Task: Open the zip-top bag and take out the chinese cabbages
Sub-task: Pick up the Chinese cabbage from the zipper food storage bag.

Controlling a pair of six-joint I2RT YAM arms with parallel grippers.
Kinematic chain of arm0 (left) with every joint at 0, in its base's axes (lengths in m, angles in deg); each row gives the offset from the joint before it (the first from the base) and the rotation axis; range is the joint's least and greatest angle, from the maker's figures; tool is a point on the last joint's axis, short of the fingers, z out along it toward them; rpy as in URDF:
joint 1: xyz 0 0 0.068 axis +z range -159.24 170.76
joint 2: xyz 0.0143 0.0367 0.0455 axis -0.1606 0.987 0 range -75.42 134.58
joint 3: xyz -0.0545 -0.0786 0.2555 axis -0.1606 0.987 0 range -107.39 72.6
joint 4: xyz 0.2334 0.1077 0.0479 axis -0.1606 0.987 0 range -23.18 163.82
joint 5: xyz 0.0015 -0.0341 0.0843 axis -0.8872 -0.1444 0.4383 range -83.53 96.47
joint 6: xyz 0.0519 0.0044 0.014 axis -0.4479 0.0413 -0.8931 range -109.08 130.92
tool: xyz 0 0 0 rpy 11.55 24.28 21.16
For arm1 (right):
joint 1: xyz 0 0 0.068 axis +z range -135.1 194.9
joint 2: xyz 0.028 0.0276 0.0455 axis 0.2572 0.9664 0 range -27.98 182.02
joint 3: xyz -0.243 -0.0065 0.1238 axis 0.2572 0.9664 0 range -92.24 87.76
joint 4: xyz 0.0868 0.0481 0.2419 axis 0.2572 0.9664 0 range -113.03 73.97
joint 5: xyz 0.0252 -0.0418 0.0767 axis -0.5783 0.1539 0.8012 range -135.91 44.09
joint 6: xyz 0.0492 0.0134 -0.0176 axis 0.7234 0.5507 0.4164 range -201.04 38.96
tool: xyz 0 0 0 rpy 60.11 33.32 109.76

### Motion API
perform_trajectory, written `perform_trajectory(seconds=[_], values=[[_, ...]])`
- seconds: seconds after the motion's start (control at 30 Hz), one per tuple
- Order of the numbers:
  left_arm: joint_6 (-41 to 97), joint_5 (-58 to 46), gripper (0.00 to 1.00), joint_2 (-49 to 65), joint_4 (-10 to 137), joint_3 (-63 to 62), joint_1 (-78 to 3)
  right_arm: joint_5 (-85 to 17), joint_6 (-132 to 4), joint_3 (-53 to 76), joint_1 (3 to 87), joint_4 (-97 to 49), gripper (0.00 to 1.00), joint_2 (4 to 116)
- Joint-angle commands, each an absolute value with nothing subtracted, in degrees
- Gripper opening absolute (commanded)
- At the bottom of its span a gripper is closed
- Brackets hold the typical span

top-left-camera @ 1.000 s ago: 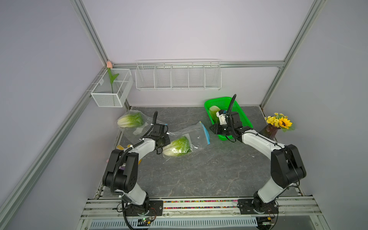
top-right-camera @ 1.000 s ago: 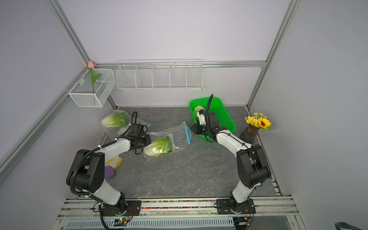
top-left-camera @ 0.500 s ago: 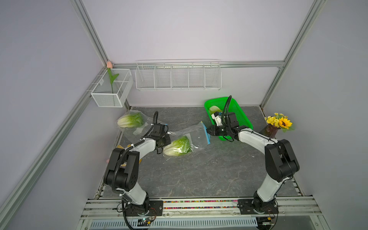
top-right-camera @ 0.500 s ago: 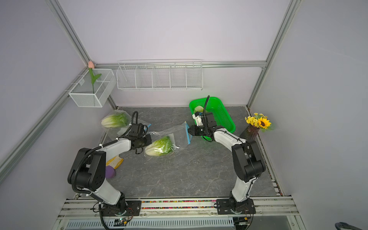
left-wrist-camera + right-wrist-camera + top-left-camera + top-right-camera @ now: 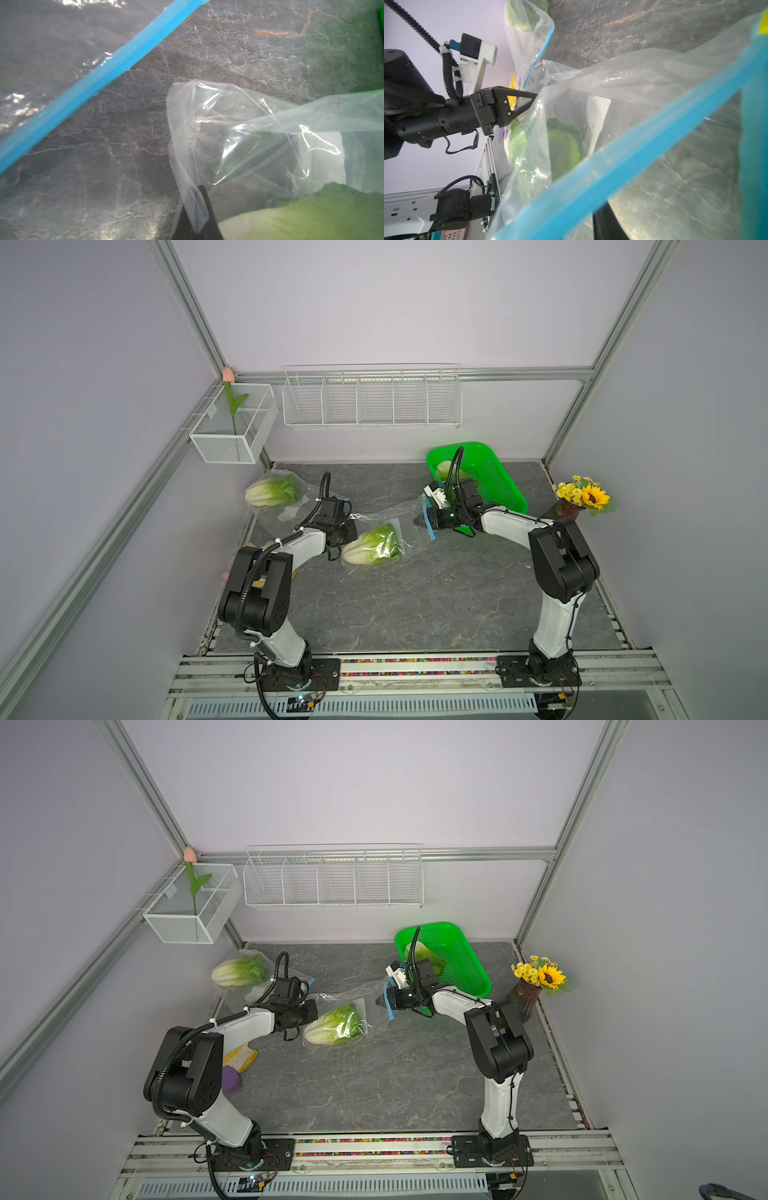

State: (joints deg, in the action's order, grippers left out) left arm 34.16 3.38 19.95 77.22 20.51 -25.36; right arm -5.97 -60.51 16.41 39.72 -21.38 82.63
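Grey counter (image 5: 415,593): I see a white-based, green-leaved cabbage (image 5: 374,545) in the clear bag (image 5: 407,531); left claw (image 5: 532,97) pinches its bottom, right claw (image 5: 420,520) is at its blue zip (image 5: 633,149); label (image 5: 598,112) unreadable.

- Chinese cabbage head (image 5: 373,546) in clear plastic zip-top bag (image 5: 409,516): centre of grey marbled table (image 5: 415,605).
- Second bagged head (image 5: 272,491): rear left.
- Third head (image 5: 444,467): in green plastic basket (image 5: 498,485), rear right.
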Motion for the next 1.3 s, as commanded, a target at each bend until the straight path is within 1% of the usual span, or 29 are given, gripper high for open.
perform_trajectory(seconds=[0.0,0.1,0.17,0.33,0.4,0.47,0.53,0.63,0.77,0.9,1.0,1.07,1.13,1.2,1.27], values=[[34.16,2.69,0.00,21.67,75.91,19.78,-25.30,-0.90,-61.35,17.09,41.20,-25.83,0.33,83.90],[34.62,2.56,0.00,22.92,75.14,19.96,-25.33,0.01,-61.02,17.10,42.18,-27.71,0.39,85.15],[34.85,2.45,0.00,23.32,75.08,19.96,-25.33,-0.29,-60.78,16.97,42.66,-28.40,0.38,85.95],[35.08,3.47,0.00,22.80,75.17,20.39,-25.54,-0.95,-60.35,16.55,43.64,-28.63,0.26,87.98],[35.18,4.11,0.00,22.33,75.01,20.82,-25.58,-1.64,-60.47,17.08,43.96,-28.69,0.24,88.46],[35.18,4.19,0.00,22.30,74.91,21.01,-25.55,-1.89,-60.88,17.40,44.29,-28.65,0.24,89.01],[35.26,4.21,0.00,22.56,74.91,21.02,-25.51,-2.01,-61.40,17.55,44.73,-28.65,0.26,89.66],[35.45,4.07,0.00,22.66,74.77,21.01,-25.69,0.23,-62.00,18.18,45.57,-30.80,0.35,89.51],[35.45,4.10,0.00,22.58,74.82,20.96,-25.82,4.73,-57.01,21.17,45.92,-41.10,0.48,87.68],[35.35,4.10,0.00,22.59,74.82,21.18,-25.82,8.21,-55.38,22.91,45.93,-45.67,0.66,86.23],[35.33,4.19,0.00,22.58,74.79,21.23,-25.77,10.34,-54.12,25.15,45.77,-49.71,0.74,84.71],[35.27,4.37,0.00,22.64,74.82,21.35,-25.83,10.61,-52.07,26.92,45.42,-53.20,0.74,83.47],[35.26,4.45,0.00,22.65,74.91,21.31,-25.85,10.51,-50.32,28.56,45.08,-55.86,0.69,82.14],[35.18,4.46,0.00,22.75,74.80,21.32,-25.80,11.32,-50.64,28.95,45.13,-55.12,0.65,81.00],[35.18,4.46,0.00,22.89,74.89,21.19,-25.85,11.81,-50.57,29.38,45.47,-55.36,0.63,80.19]])
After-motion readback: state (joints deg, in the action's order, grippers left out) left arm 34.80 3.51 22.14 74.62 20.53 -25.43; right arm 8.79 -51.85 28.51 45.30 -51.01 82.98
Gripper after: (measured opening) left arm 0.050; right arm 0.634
